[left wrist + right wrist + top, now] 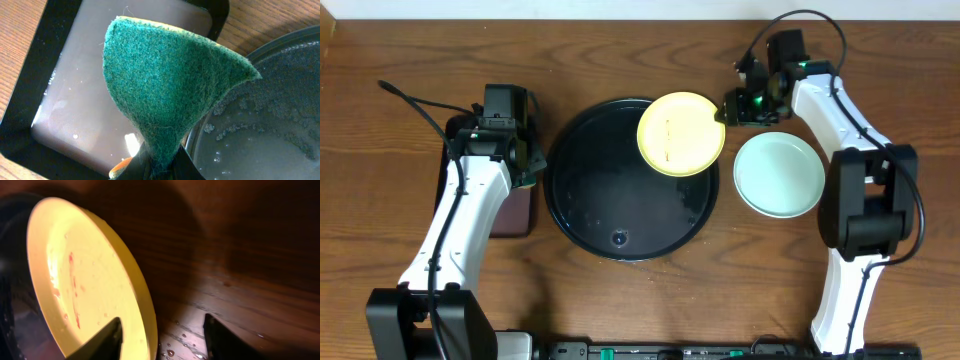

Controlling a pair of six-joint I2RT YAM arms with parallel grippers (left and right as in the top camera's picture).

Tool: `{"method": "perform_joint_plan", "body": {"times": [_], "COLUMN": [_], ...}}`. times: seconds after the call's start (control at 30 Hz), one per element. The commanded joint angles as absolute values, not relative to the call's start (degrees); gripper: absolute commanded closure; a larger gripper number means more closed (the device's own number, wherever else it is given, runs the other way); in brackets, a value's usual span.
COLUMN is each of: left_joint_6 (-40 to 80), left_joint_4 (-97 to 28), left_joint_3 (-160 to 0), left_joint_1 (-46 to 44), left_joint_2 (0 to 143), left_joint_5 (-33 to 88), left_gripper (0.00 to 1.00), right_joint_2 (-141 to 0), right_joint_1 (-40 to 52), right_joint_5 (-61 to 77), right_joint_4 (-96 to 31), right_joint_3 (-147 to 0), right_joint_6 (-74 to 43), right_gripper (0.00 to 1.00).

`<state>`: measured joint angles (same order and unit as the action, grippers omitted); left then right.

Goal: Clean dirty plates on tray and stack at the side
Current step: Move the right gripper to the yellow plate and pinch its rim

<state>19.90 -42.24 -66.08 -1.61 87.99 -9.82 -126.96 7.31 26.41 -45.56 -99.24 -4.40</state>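
The brown wooden table (400, 60) carries a round black tray (582, 200) at its centre. At the tray's 9 o'clock, just beside it, lies a smaller dark rectangular tray (516, 214). At 3 o'clock rests a pale blue-green plate (779, 174). Water drops (182, 342) dot the wood.

The left arm (455, 220) hides most of the rectangular tray (516, 213); the sponge (165, 85) and yellow plate (90, 275) are cropped at bottom.
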Motion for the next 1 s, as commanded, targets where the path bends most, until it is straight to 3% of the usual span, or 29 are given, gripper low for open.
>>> {"method": "perform_joint_plan", "body": {"times": [0.0, 0.13, 0.3, 0.73, 0.97], "left_joint_6": [20.1, 20.1, 20.1, 13.5, 13.5], "left_joint_4": [-42.4, -42.4, -42.4, -42.3, -41.7], "left_joint_3": [-66.5, -66.5, -66.5, -66.6, -66.6], "left_joint_1": [-1.4, -1.4, -1.4, -1.5, -3.9], "left_joint_2": [87.8, 87.8, 87.8, 86.5, 86.5], "left_joint_5": [-11.0, -11.0, -11.0, -3.4, -1.9], "left_gripper": [0.93, 0.93, 0.93, 0.93, 0.93], "right_joint_2": [-128.8, -129.7, -129.7, -124.4, -126.2], "right_joint_1": [8.9, 9.2, 9.7, 16.7, 23.6], "right_joint_5": [28.9, 29.0, 29.0, 28.7, 19.4], "right_joint_4": [-46.0, -46.1, -46.2, -56.1, -55.7], "right_joint_3": [-101.0, -101.0, -101.0, -102.8, -101.9], "right_joint_6": [-3.6, -3.8, -3.8, -5.1, -10.4], "right_gripper": [0.59, 0.73, 0.98, 0.99, 0.99]}}
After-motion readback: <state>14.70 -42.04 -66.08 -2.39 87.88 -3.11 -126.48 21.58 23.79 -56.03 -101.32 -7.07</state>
